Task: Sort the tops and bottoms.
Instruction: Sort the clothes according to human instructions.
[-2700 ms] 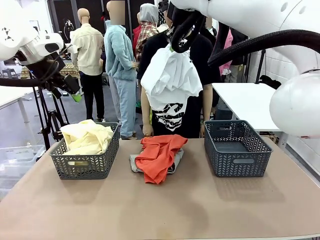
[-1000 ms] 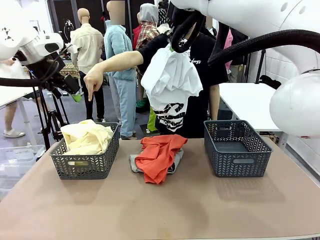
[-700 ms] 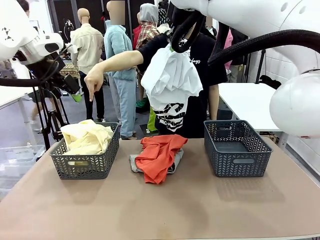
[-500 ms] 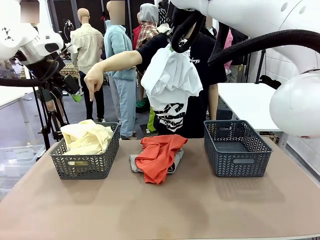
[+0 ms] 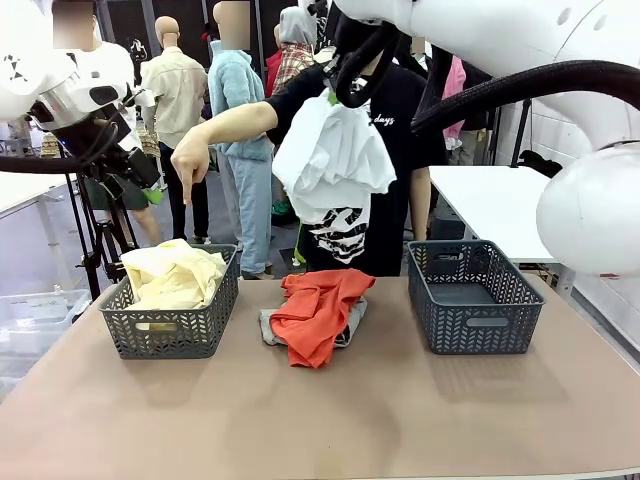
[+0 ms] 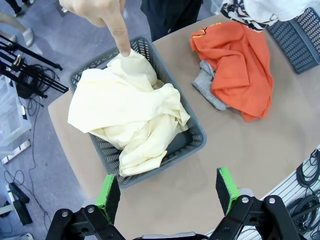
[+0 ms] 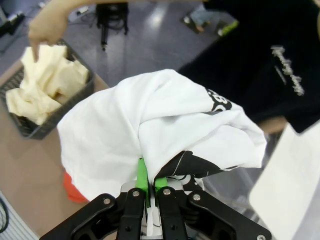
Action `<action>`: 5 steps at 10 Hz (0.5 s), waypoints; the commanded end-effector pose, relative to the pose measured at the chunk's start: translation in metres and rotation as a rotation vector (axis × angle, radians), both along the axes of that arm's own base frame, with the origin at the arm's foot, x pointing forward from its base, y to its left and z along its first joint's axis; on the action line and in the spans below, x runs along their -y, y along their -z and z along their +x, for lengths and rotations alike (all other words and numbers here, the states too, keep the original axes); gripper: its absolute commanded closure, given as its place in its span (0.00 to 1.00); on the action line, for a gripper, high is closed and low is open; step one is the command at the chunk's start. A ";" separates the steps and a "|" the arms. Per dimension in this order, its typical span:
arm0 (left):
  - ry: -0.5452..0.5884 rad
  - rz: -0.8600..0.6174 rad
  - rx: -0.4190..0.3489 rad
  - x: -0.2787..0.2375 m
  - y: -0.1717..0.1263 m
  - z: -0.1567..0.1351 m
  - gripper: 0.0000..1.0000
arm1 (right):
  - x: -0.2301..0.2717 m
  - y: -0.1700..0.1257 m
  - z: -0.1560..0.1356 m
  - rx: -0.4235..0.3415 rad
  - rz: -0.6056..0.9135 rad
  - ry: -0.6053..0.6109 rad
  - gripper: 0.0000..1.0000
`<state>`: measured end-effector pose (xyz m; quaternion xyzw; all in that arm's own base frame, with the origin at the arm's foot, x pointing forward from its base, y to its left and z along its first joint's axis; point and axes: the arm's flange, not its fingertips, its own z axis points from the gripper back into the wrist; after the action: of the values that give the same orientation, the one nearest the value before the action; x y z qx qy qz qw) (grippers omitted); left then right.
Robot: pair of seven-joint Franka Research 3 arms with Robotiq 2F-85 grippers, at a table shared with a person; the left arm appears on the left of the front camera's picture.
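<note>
High above the table's middle, my right gripper (image 5: 343,88) (image 7: 148,186) is shut on the white garment (image 5: 333,160) (image 7: 135,130), which hangs bunched in front of the person. The pale yellow garment (image 5: 172,275) (image 6: 125,112) (image 7: 42,85) fills the left basket (image 5: 170,335) (image 6: 192,145). On the table between the baskets lies the orange-red garment (image 5: 318,305) (image 6: 237,65), with the light grey one (image 5: 268,327) (image 6: 206,90) under it. My left gripper (image 5: 145,185) (image 6: 167,190) hangs open and empty high over the left basket.
The person's hand (image 5: 188,158) (image 6: 107,15) (image 7: 42,30) points a finger down at the left basket. The right basket (image 5: 470,295) (image 6: 300,32) holds nothing. A white table (image 5: 500,200) stands behind at the right, a tripod (image 5: 105,240) at the left.
The person raised an arm and now points down at the left basket. My right gripper has shifted slightly left with the white garment. The left arm has not moved.
</note>
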<state>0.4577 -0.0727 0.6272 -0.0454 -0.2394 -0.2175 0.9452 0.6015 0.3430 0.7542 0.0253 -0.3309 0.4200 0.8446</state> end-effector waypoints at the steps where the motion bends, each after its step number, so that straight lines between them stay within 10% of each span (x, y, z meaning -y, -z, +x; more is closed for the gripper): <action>1: -0.021 0.022 -0.019 -0.022 0.007 -0.037 0.00 | -0.028 -0.011 0.017 0.047 0.057 -0.136 1.00; 5: -0.127 0.010 0.024 -0.082 0.000 -0.122 0.00 | -0.074 -0.020 0.025 0.070 0.069 -0.336 1.00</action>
<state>0.3527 -0.0011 0.6305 -0.0367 -0.2469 -0.1707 0.9532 0.5943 0.3997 0.7398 0.0758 -0.3660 0.5153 0.7712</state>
